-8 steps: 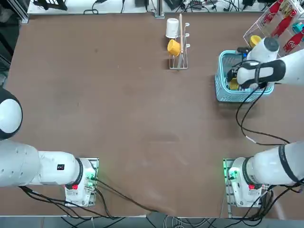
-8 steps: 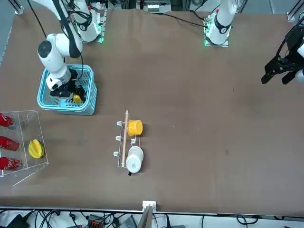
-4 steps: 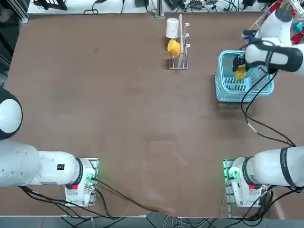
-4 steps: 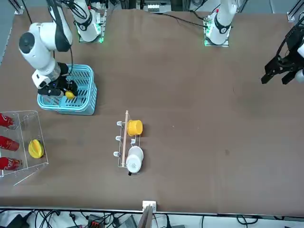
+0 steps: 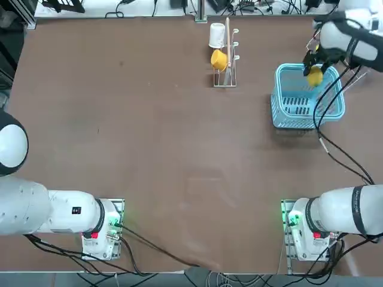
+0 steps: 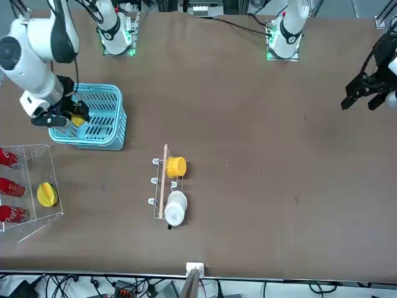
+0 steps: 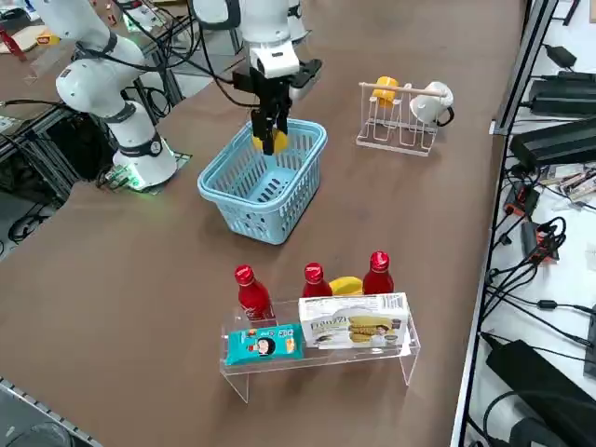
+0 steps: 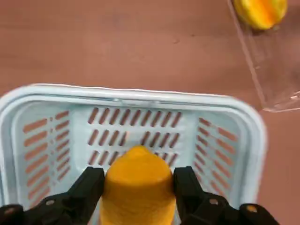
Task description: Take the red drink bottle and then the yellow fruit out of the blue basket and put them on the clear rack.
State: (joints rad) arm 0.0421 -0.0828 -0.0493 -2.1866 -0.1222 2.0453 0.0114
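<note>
Taken from the robot's left to its right, items are placed relative to the jaws. Well apart to the left of the jaws stands the mug stand (image 5: 234,72), thin white wire with a pale straight rail. It carries a smooth white mug (image 5: 217,36) and a rounded yellow-orange mug (image 5: 219,60).

Below the jaws sits the blue basket (image 5: 308,124), light-blue plastic, rectangular with rounded corners, a thick smooth rim and slotted sides. The right gripper (image 8: 139,187) has its black jaws closed on the yellow fruit (image 8: 138,192), one on each side. The fruit is plain, matt-looking and rounded, tapering to a blunt tip. It is held above the basket.

Farther out and to the right of the jaws stands the clear rack (image 7: 321,357), transparent, with slanted shelves. Three red bottles (image 7: 254,296) with red caps lie tilted on it; which is the red drink bottle cannot be told. Also on the rack are a rounded yellow item (image 7: 346,286) with an orange streak, a glossy blue packet (image 7: 264,345) and a printed white box (image 7: 354,321).

Compared with a second ago, the jaws and fruit are higher. Basket and mug stand are unmoved on the smooth brown worktop (image 5: 167,149).
</note>
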